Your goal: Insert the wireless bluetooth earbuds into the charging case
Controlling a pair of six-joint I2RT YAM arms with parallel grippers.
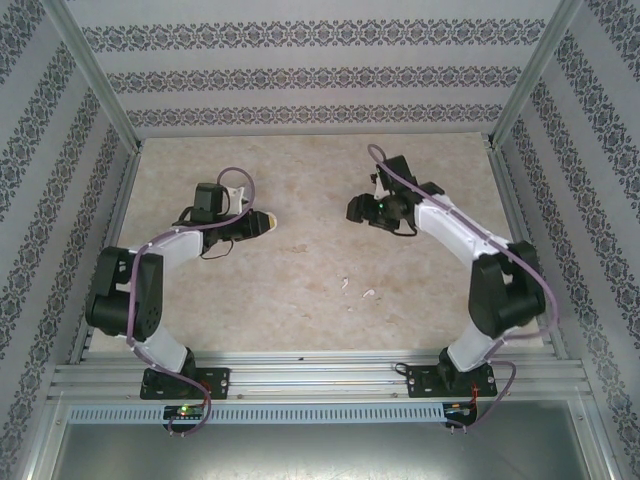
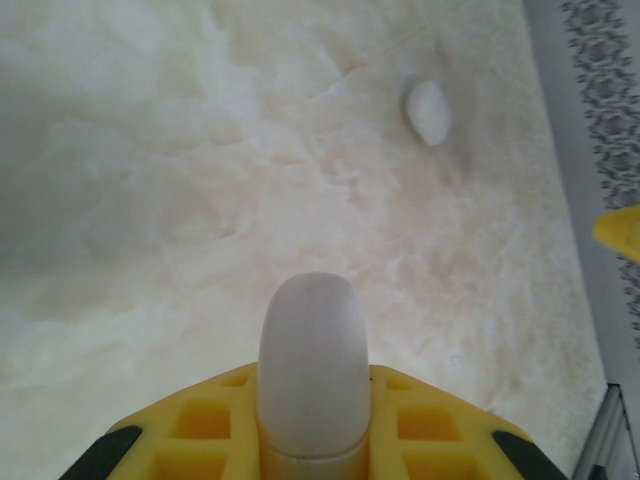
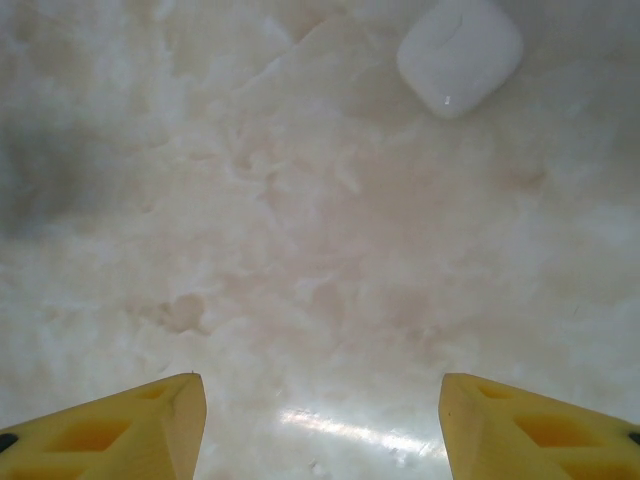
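Top cam: patterned-paper walls (image 1: 320, 60) are set round a marbled beige table (image 1: 300, 330). Two tiny white earbuds (image 1: 368, 293) are laid nr its centre, well apart from both grippers.

Right wrist cam: right gripper (image 3: 320, 425) is held wide open, nothing gripped. A glossy rounded-square white box (image 3: 460, 55) is seen ahead.

Left wrist cam: left gripper (image 2: 314, 400) is clamped on a smooth white rounded piece (image 2: 312, 340); its kind can't be told.
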